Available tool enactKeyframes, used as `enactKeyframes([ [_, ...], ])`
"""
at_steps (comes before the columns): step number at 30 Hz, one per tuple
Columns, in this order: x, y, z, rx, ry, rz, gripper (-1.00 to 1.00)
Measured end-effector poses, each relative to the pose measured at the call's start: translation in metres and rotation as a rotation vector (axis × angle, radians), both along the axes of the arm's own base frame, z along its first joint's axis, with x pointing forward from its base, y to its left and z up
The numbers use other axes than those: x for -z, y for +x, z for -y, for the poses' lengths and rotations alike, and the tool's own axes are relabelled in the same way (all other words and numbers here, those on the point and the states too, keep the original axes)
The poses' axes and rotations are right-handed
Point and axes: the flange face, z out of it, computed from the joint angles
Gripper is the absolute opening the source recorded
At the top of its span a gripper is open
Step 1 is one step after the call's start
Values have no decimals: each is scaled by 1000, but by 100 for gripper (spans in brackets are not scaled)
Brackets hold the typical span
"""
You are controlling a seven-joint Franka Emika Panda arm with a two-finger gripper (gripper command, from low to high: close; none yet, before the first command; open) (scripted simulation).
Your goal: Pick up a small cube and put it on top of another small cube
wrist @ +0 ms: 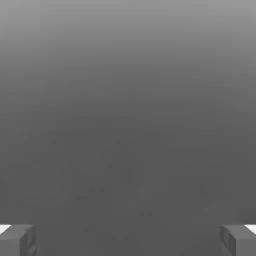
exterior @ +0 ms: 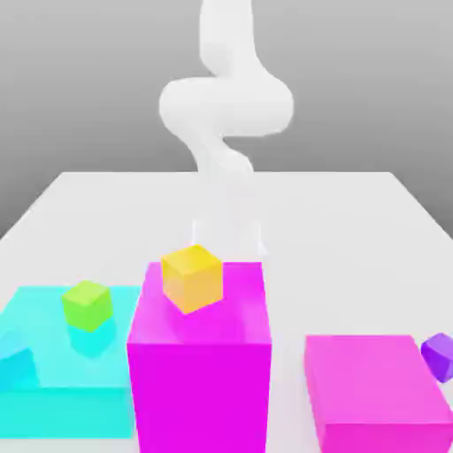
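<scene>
The small purple cube sits at the exterior view's far right, beside a flat magenta block. The small cyan cube rests at the far left on the large flat cyan block, hard to tell apart from it. My gripper is out of the exterior view, far from both cubes. In the hand view the gripper is open: its two grey fingertips stand wide apart with nothing between them, over plain grey.
A yellow cube lies tilted on top of the tall magenta block. A lime green cube sits on the flat cyan block. The white table stretches behind the blocks.
</scene>
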Motion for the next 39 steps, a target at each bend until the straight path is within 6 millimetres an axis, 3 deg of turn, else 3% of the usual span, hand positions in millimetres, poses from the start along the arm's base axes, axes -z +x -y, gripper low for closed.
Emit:
enactKeyframes([
  [6, 100, 58, -76, -368, -247, -153, 0],
  [10, 171, 75, -129, -629, -386, -240, 0],
  [13, 227, 76, -168, -837, -479, -297, 0],
  [16, 284, 68, -206, -1052, -560, -346, 0],
  [20, 359, 35, -263, -1378, -656, -392, 0],
  [27, 480, -29, -310, -1862, -736, -447, 0],
  [31, 534, -36, -314, -1900, -737, -448, 0],
  [32, 543, -36, -313, -1902, -738, -448, -100],
  [39, 544, -37, -313, -1903, -738, -451, -100],
])
